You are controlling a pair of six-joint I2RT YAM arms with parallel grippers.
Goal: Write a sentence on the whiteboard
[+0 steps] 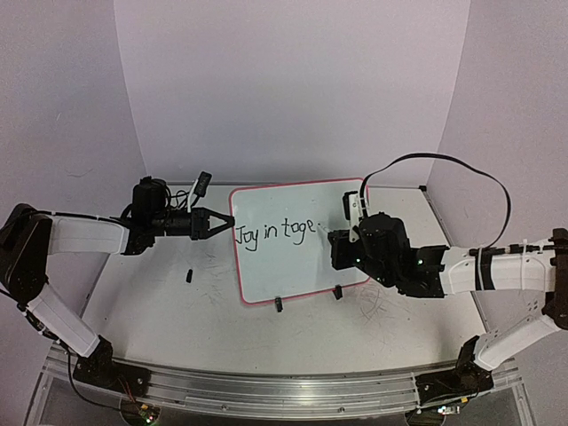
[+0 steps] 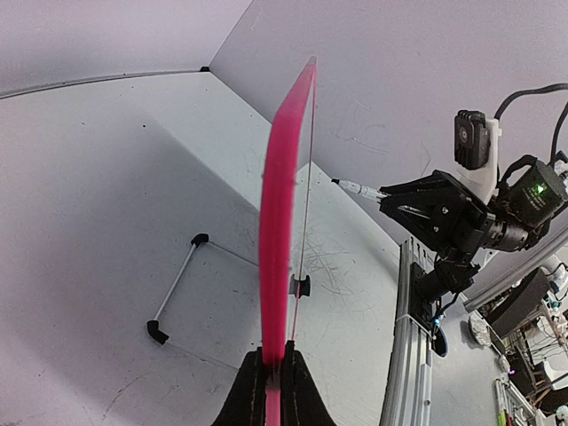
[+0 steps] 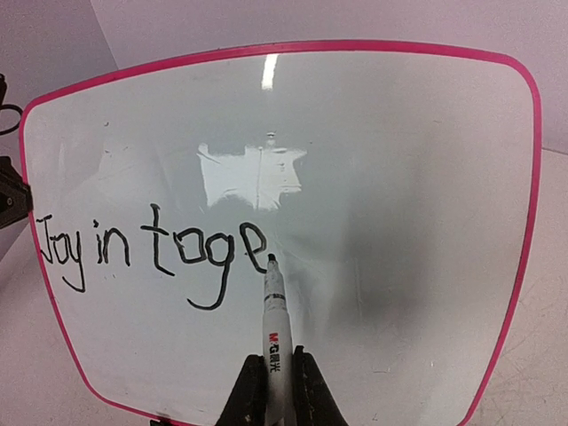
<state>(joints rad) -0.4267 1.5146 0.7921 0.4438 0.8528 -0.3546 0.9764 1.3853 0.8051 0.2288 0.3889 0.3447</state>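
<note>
At the table's left, the left gripper reaches in level, jaws narrow, pinched on the pink left rim of the whiteboard. Just below it a small black piece lies alone on the scuffed table. Mid-table, the whiteboard stands on two black clip feet, leaning back a little, and it reads "Joy in toge" in black! Right of that last "e", the marker has its tip on the board. The right gripper is clamped around the marker's barrel, its bulky wrist covering the board's right edge from above. A black cable arcs over that arm.
</note>
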